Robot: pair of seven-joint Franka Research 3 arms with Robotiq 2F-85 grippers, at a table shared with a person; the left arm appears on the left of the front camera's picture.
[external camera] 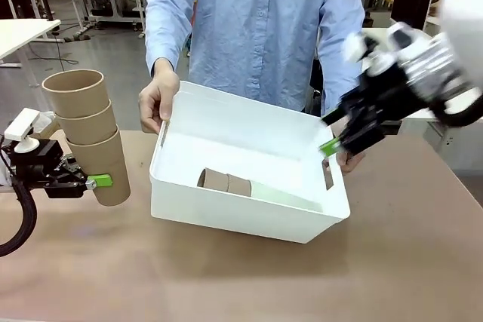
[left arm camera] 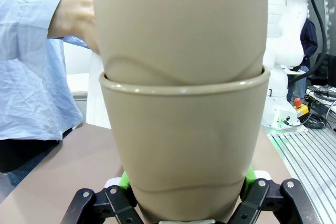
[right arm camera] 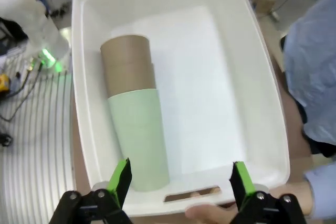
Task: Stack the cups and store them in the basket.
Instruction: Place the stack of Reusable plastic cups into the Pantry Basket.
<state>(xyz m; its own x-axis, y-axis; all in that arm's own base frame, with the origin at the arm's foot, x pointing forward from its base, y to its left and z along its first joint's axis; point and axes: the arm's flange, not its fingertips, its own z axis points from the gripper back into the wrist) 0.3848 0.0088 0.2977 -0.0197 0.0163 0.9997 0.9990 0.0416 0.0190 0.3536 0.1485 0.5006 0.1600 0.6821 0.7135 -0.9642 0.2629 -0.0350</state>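
My left gripper (external camera: 102,180) is shut on the lowest of three nested tan cups (external camera: 87,130), held upright left of the basket. In the left wrist view the cup stack (left arm camera: 184,129) stands between the green pads (left arm camera: 126,179). The white basket (external camera: 249,220) is held up, tilted, over the middle of the table. Inside it lies a second stack on its side: two tan cups (external camera: 225,182) nested in a mint green cup (external camera: 283,195). My right gripper (external camera: 330,133) hangs open over the basket's right rim, holding nothing. From the right wrist view, the gripper (right arm camera: 181,182) looks down at the green cup (right arm camera: 139,135), the tan cups (right arm camera: 128,64) and the basket's rim (right arm camera: 273,103).
A person in a light blue shirt stands at the far side. One hand (external camera: 155,99) grips the basket's left end and the other hand (external camera: 347,160) the right end, just under my right gripper. Bare brown table (external camera: 249,284) lies in front of the basket.
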